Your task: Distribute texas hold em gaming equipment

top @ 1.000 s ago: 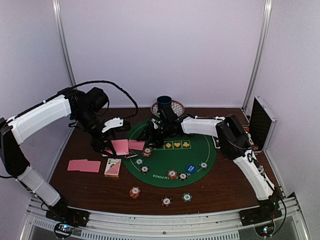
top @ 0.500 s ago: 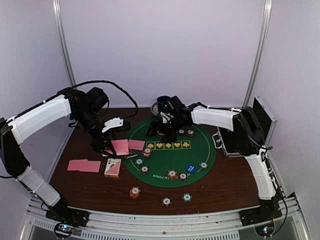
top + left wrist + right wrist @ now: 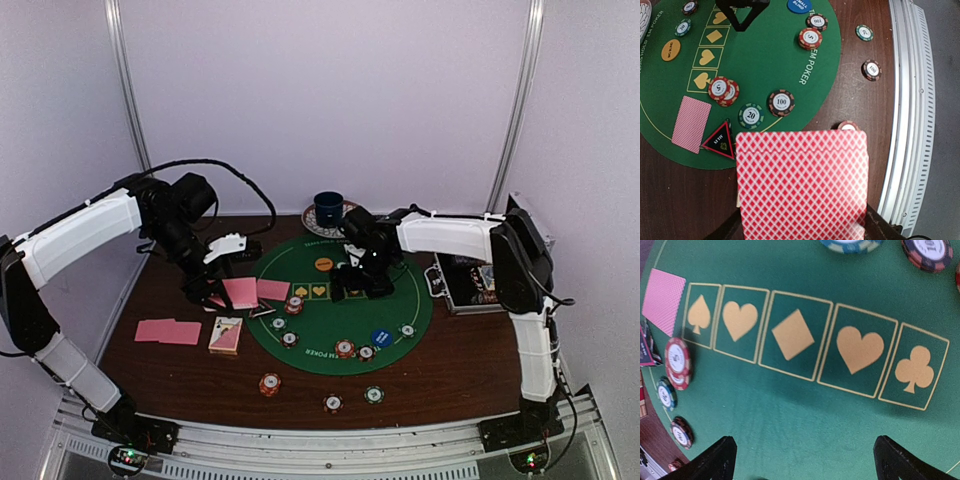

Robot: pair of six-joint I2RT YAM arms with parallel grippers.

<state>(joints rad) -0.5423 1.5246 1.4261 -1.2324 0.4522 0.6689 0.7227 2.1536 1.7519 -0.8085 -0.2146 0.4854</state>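
My left gripper (image 3: 213,292) is shut on a stack of pink-backed cards (image 3: 802,185), held above the table at the left edge of the green mat (image 3: 330,320). Another card (image 3: 273,290) lies on the mat beside the black-red triangle marker (image 3: 720,142). Two cards (image 3: 168,331) and the deck (image 3: 226,335) lie on the table. My right gripper (image 3: 362,285) is open and empty, low over the suit boxes (image 3: 792,335). Chips (image 3: 781,102) are scattered on the mat, with an orange disc (image 3: 323,264) and a blue disc (image 3: 381,338).
Three chips (image 3: 333,403) lie on the bare table near the front rail. A dark blue cup (image 3: 328,207) on a saucer stands behind the mat. An open chip case (image 3: 470,280) sits at the right. The enclosure walls stand close on both sides.
My right gripper has moved from the mat's far left side to its middle, over the suit boxes, leaving the orange disc uncovered. The left arm and its cards have not moved.
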